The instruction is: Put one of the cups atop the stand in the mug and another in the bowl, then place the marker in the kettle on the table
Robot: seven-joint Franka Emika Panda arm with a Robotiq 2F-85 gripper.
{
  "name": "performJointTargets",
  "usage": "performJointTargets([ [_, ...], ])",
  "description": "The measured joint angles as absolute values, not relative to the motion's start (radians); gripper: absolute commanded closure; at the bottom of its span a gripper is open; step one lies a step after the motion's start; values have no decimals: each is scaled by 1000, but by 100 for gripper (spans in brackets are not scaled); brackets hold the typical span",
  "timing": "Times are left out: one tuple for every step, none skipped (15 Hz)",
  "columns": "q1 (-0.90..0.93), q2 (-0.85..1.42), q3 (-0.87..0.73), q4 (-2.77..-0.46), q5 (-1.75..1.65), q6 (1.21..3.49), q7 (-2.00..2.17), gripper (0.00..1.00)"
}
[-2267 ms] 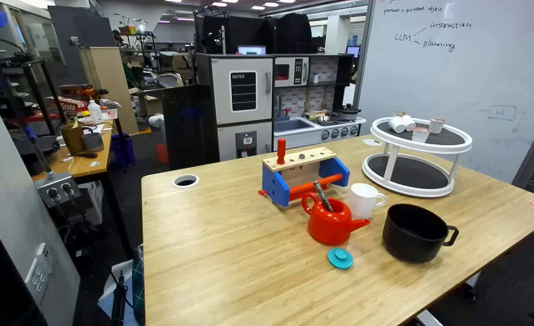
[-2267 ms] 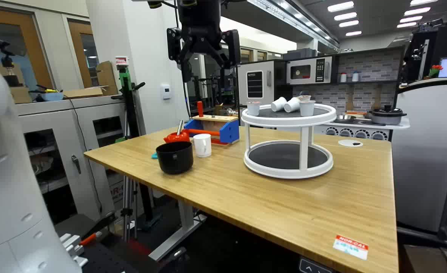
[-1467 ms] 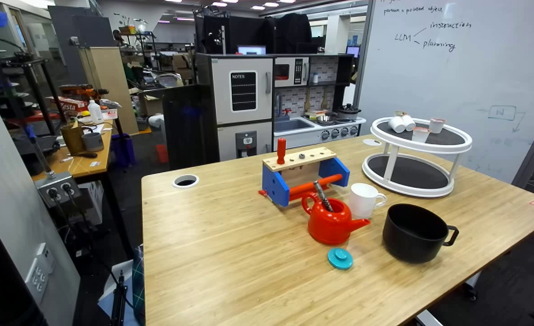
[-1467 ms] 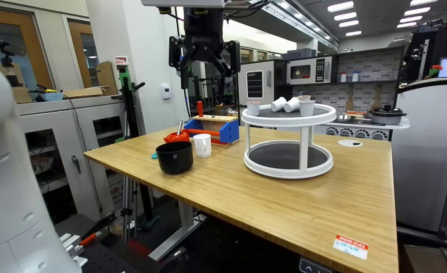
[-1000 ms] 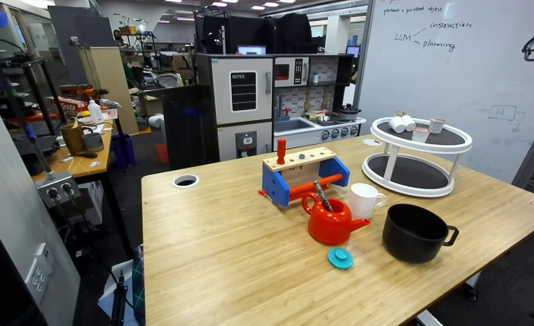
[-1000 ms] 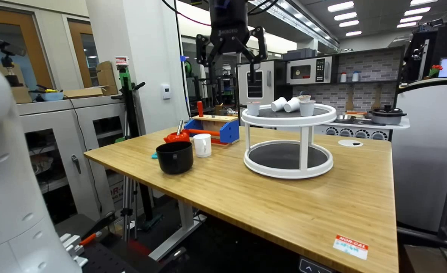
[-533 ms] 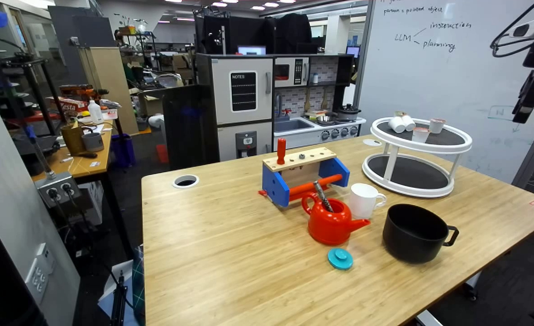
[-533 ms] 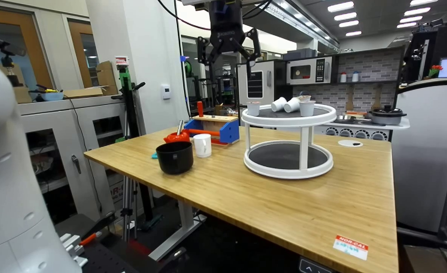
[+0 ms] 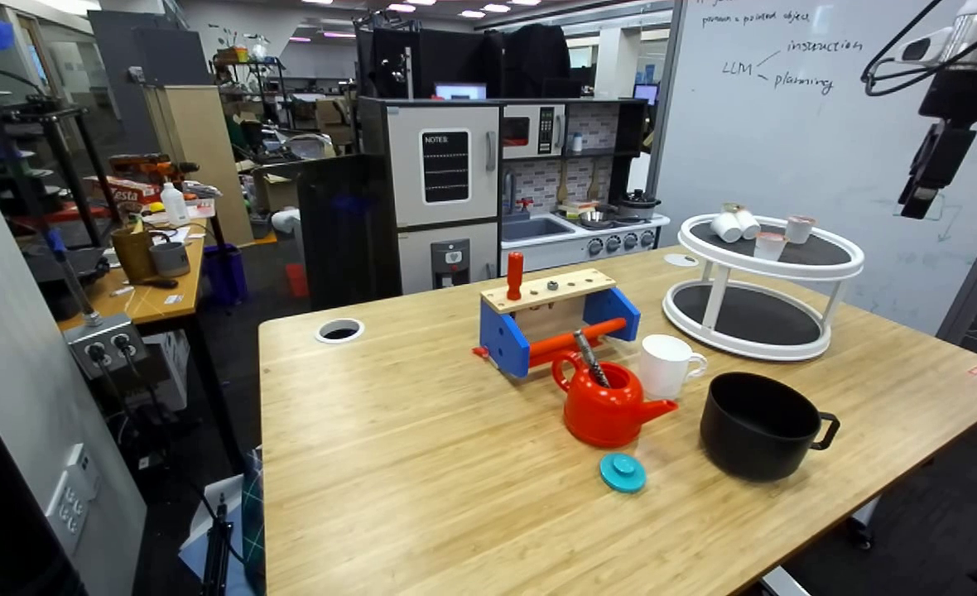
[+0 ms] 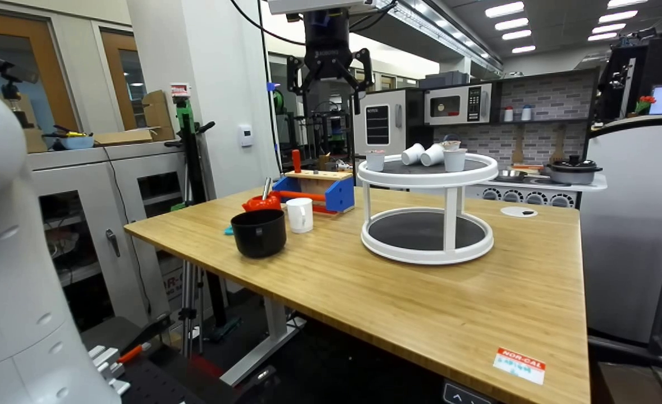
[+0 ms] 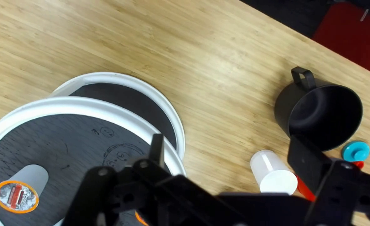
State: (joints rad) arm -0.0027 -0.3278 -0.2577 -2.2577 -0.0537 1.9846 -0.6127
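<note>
My gripper (image 10: 331,105) is open and empty, high above the table; it also shows in an exterior view (image 9: 917,205) and in the wrist view (image 11: 230,152). The stand (image 9: 778,270) is below my left finger in the wrist view (image 11: 78,105). Several small white cups (image 10: 454,160) are on its top, two tipped over; one cup (image 11: 36,179) shows orange-rimmed. The white mug (image 9: 662,367), black bowl (image 9: 758,430) and red kettle (image 9: 604,414) stand together. A slim dark-silvery stick (image 9: 589,360) leans inside the kettle; I cannot tell if it is the marker. No blue marker shows.
A blue block rack (image 9: 559,319) with red and yellow parts stands behind the kettle. A teal lid (image 9: 623,473) lies in front of the kettle. A whiteboard (image 9: 853,141) is behind the stand. The table's edge (image 11: 298,33) runs near the bowl.
The gripper has come into an exterior view from the right edge and moved further left, over towards the stand. It stays open. The things on the table have not moved.
</note>
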Motion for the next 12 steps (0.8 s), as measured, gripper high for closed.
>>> performJointTargets([
  [-3, -328, -258, -2258, -54, 1985, -613, 0],
  [-3, -328, -258, -2258, -54, 1985, -613, 0],
  [-3, -328, -258, -2258, -54, 1985, -613, 0],
  [-3, -328, -257, -2258, -54, 1985, -613, 0],
  [-5, -328, -257, -2258, -55, 1985, -608, 0],
  [-10, -325, -257, -2258, -64, 1985, -594, 0],
  [-18, -320, -256, -2257, -89, 1989, -567, 0],
  [-29, -310, -254, -2253, -125, 1994, -534, 0],
  [-40, -294, -250, -2246, -174, 2002, -494, 0],
  [-50, -274, -243, -2233, -219, 2005, -453, 0],
  [-56, -252, -235, -2216, -252, 2005, -421, 0],
  [-58, -229, -226, -2196, -275, 2004, -397, 0],
])
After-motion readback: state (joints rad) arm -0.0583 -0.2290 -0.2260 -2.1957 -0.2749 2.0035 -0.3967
